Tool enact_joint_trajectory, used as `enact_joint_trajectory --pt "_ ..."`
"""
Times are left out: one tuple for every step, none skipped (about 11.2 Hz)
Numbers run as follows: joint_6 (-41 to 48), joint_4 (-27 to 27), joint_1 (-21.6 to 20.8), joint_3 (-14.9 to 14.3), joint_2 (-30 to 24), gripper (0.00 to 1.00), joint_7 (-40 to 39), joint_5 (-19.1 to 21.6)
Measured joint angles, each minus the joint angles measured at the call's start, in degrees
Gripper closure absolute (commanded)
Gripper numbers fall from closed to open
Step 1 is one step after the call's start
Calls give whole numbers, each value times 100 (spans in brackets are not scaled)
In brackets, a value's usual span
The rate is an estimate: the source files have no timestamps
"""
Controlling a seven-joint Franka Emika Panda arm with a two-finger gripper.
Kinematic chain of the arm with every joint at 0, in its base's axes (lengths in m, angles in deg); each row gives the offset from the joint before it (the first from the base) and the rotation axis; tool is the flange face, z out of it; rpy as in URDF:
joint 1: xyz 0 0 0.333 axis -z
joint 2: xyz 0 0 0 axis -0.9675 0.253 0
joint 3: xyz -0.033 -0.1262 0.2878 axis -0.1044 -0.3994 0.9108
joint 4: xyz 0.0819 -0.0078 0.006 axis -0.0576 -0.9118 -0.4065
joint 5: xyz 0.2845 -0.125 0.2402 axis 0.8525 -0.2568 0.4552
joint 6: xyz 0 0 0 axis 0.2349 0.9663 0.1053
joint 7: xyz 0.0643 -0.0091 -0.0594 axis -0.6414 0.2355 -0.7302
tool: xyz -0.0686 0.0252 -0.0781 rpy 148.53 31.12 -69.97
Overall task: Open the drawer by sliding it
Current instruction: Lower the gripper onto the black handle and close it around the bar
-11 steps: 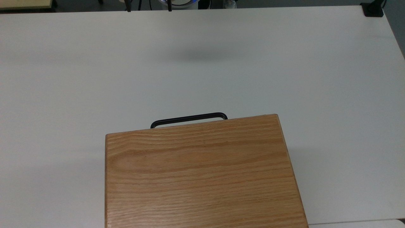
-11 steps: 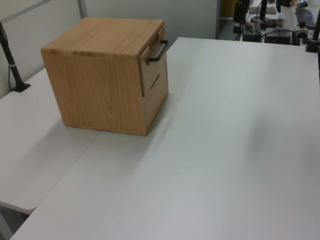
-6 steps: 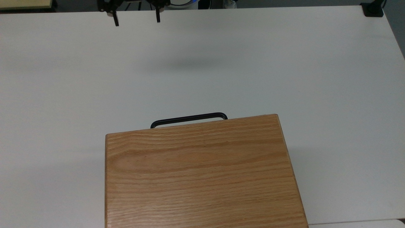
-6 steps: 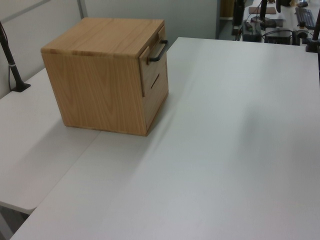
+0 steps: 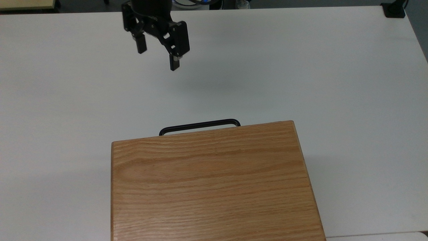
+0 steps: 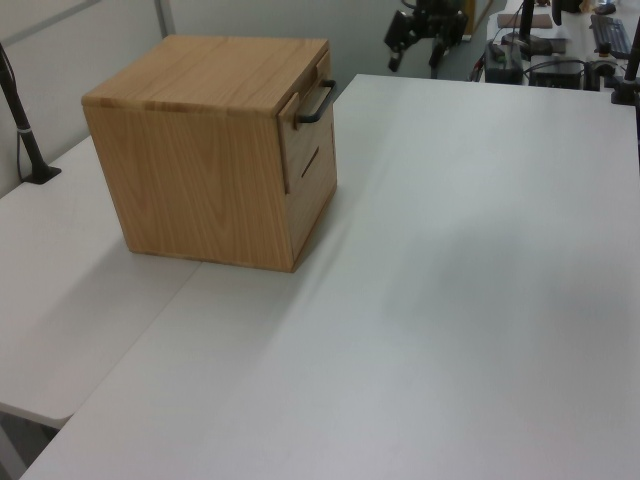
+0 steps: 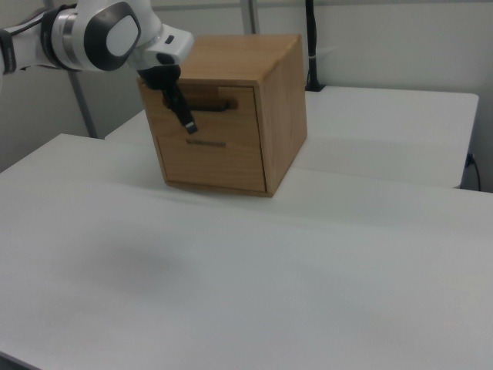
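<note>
Two black fingers (image 5: 174, 63) of the gripper (image 5: 157, 57) stand spread apart with nothing between them, hanging above the bare white table (image 5: 334, 83) well away from the wooden cabinet (image 5: 214, 187). The drawer (image 7: 208, 104) sits pushed in at the top of the cabinet's front, its black bar handle (image 5: 200, 126) sticking out toward the gripper — in the top view the gripper is up and to the left of that handle, not touching it.
</note>
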Motion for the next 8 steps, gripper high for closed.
enact_joint_trajectory --pt "-257 0 -44 38 39 37 637 2" --pt "-516 0 -81 56 93 45 1092 5" --pt "-727 0 -106 57 171 51 1469 59" --pt "-920 0 -113 58 275 52 1818 140" --pt "-1106 5 -118 99 400 52 2069 192" --pt "-1300 19 -122 174 544 52 2329 202" --pt "-1486 49 -127 214 678 52 2549 203" --pt "-1715 84 -119 215 789 51 2699 251"
